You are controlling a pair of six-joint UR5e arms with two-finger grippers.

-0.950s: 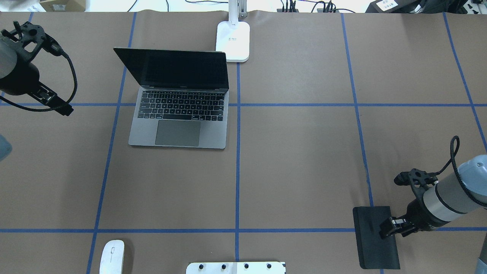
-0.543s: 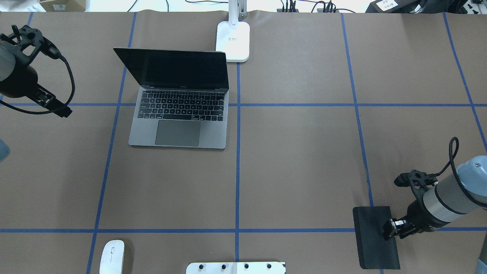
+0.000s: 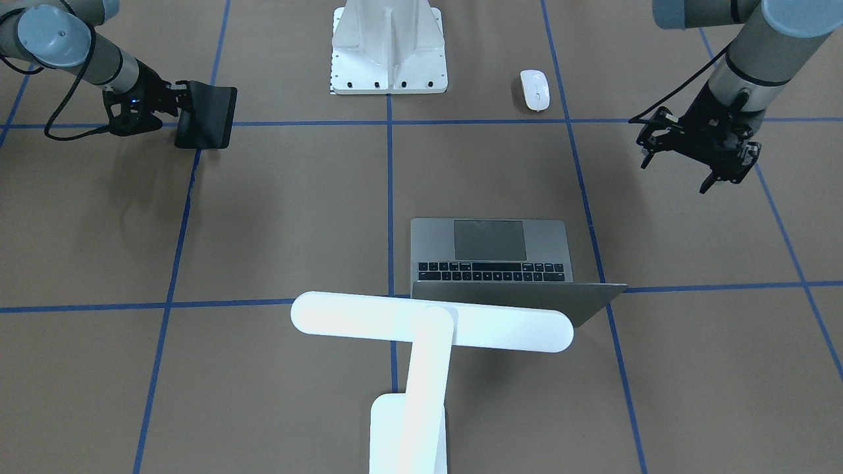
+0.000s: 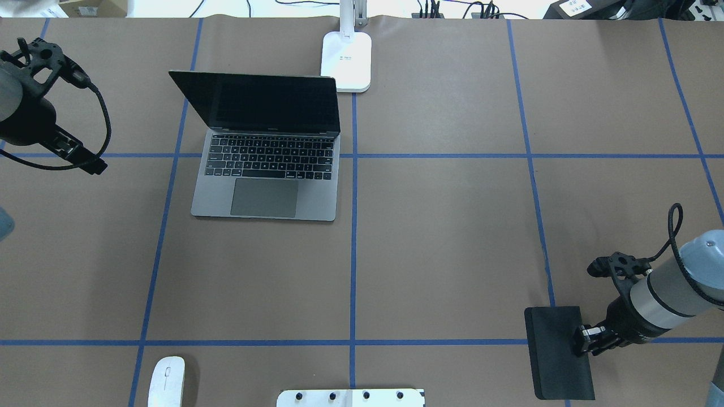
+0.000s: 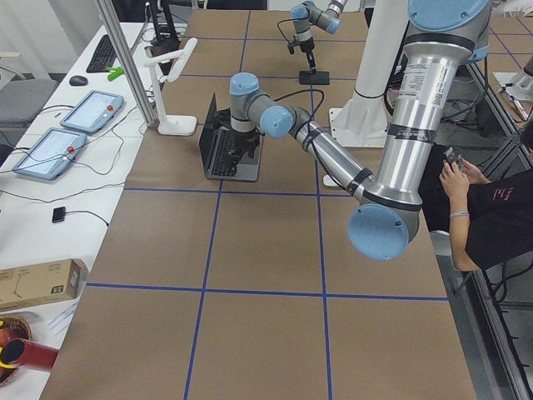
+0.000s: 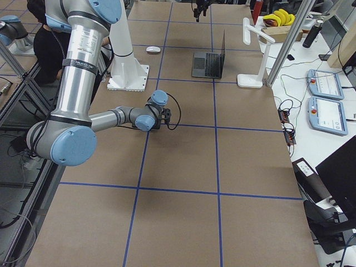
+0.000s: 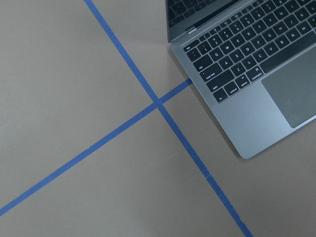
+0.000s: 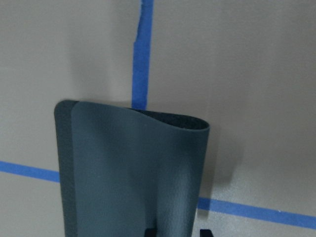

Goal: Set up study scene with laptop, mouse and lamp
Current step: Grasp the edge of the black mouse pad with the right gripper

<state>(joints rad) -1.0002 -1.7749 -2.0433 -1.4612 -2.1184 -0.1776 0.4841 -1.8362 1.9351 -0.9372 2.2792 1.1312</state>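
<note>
The open grey laptop [image 4: 266, 169] [image 3: 490, 253] stands left of the table's middle with a dark screen. Just behind it is the white lamp, with its base [image 4: 346, 59] at the far edge and its light bar [image 3: 431, 322] over the laptop's lid. The white mouse [image 4: 167, 381] [image 3: 535, 89] lies at the near left edge. My right gripper [image 4: 584, 340] [image 3: 176, 108] is closing on one edge of a black pad [image 4: 557, 353] [image 8: 133, 173], which bends upward. My left gripper [image 3: 724, 176] [image 4: 90, 163] hovers open and empty, left of the laptop [image 7: 247, 74].
A white bolted pedestal [image 3: 390, 46] [image 4: 350, 397] sits at the near middle edge. Blue tape lines [image 4: 353, 254] grid the brown tabletop. A seated person [image 5: 491, 200] is beside the table. Tablets and cables [image 6: 325, 83] lie on the side bench beyond the lamp.
My right gripper has closed further at the black pad. The left arm has not moved. Laptop, mouse and lamp have not moved.
</note>
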